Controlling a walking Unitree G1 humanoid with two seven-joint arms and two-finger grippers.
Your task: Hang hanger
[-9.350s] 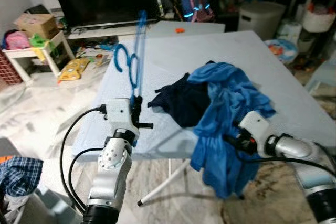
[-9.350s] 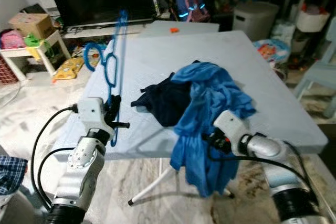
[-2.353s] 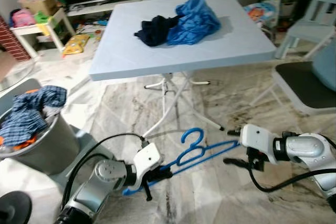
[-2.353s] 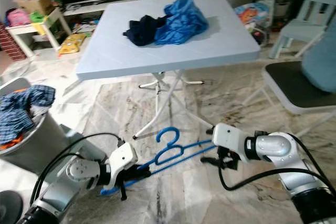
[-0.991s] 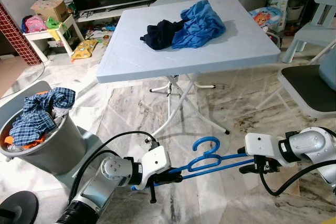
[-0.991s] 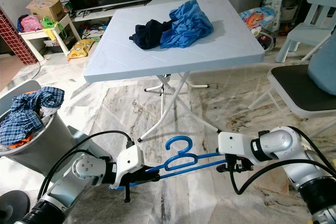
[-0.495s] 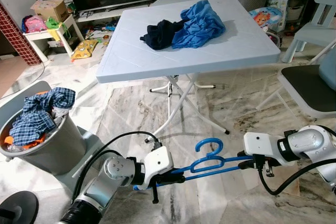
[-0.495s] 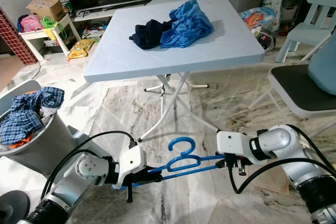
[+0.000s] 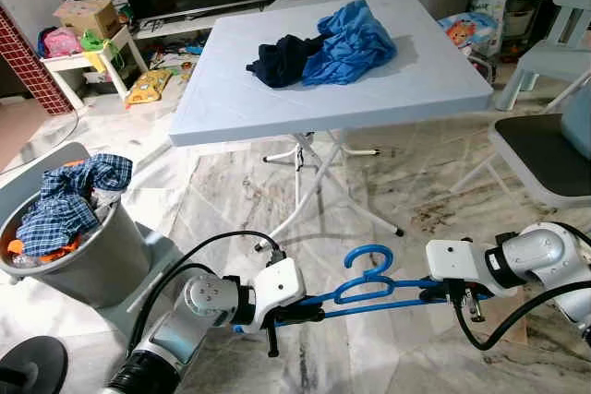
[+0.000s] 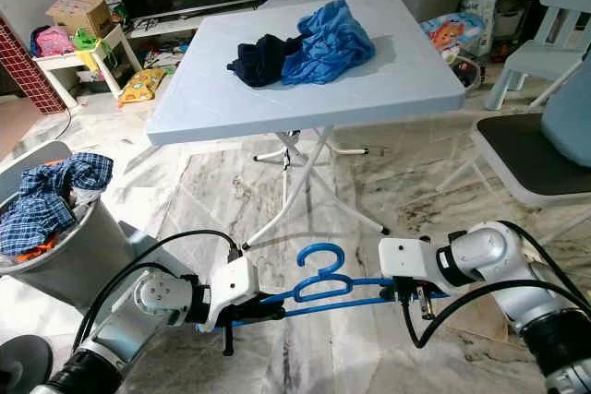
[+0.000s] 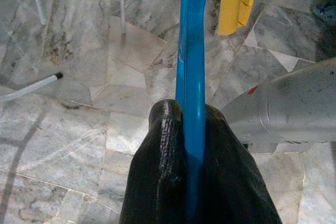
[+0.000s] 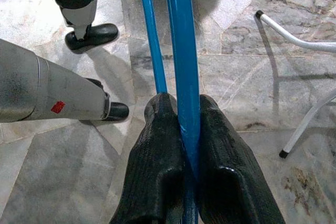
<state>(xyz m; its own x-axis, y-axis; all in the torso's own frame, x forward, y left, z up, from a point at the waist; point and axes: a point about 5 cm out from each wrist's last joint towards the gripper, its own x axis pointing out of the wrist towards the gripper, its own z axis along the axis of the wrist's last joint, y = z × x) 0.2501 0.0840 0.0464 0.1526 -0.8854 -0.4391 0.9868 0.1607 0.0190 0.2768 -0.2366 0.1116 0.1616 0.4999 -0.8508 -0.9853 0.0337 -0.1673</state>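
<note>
Left eye view, left end effector and right end effector each clamping blue hanger above floor

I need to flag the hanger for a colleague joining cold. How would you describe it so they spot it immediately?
Start at the pale blue folding table, then look down to the marble floor in front of it. The blue hanger is held level between the left end effector and right end effector, hook up.

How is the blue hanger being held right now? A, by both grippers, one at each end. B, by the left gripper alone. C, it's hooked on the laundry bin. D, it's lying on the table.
A: the blue hanger is off the floor, the left gripper shut on one end and the right gripper shut on the other, as both wrist views show.
</note>
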